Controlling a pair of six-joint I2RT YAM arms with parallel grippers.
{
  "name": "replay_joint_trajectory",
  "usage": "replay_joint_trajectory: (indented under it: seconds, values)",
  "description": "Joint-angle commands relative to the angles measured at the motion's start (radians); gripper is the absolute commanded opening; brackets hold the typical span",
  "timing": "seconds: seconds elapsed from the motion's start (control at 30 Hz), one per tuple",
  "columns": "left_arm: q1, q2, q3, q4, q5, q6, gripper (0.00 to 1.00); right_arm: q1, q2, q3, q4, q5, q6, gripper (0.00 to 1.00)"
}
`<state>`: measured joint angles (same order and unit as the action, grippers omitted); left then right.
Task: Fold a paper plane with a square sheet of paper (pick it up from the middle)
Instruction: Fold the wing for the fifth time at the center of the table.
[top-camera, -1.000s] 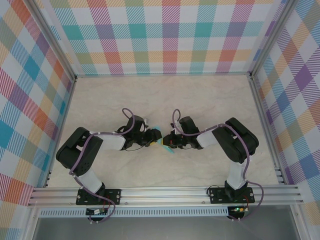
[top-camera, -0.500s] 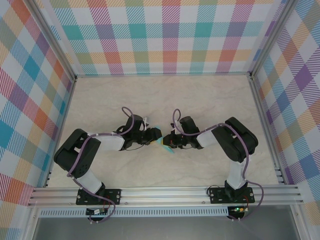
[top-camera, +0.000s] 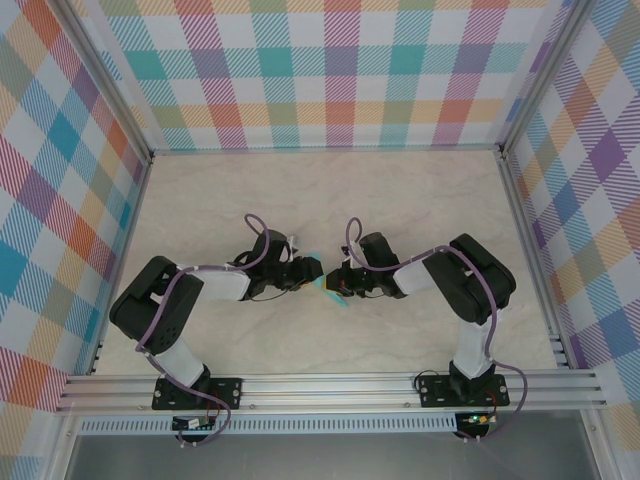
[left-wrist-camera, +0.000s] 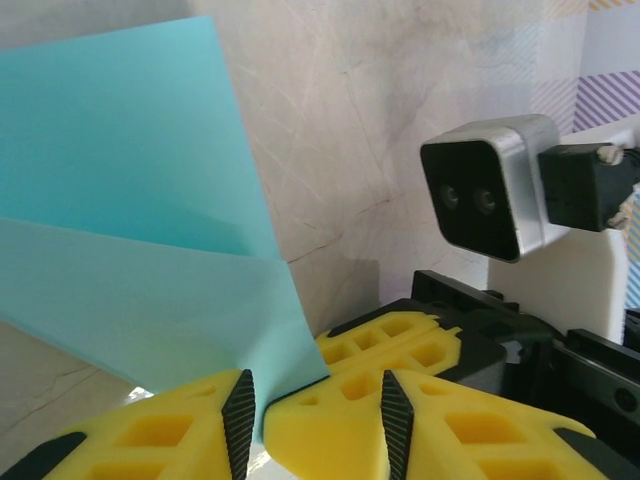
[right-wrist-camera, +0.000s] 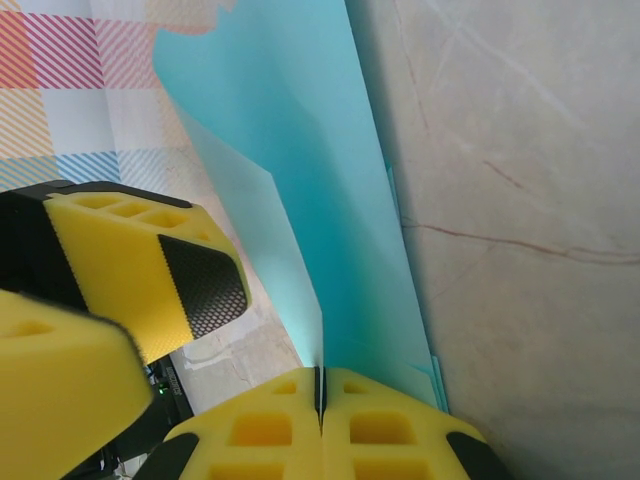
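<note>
Pinching the turquoise paper sheet (right-wrist-camera: 290, 150) in the right gripper (right-wrist-camera: 322, 388), holding the left gripper (left-wrist-camera: 318, 410) open at its corner; probably flimsy, so gripping near the crease

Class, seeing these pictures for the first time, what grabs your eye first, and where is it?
The creased turquoise paper stands out, held mid-table between the two arms. The right tool is shut on it, while the left tool stands open close beside it. Bright plaid walls surround the pale table.
</note>
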<state>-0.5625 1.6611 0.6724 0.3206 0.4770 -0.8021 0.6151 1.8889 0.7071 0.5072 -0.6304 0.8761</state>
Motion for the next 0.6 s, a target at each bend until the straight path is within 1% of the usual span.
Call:
replay_joint_trajectory:
  seconds: [0.0, 0.17, 0.33, 0.57]
  values:
    - [-0.018, 0.021, 0.019, -0.02, -0.02, 0.02, 0.4, -0.005, 0.036, -0.004, -0.029, 0.014, -0.003, 0.0]
    - [-0.018, 0.032, 0.026, -0.039, -0.04, 0.015, 0.39, -0.005, 0.041, -0.004, -0.032, 0.013, -0.005, 0.0]
    - [-0.018, 0.046, 0.047, -0.095, -0.055, 0.005, 0.38, -0.005, 0.042, -0.004, -0.038, 0.012, -0.008, 0.0]
    - [-0.019, 0.063, 0.067, -0.159, -0.084, 0.003, 0.38, -0.005, 0.026, 0.006, -0.069, 0.008, -0.023, 0.05]
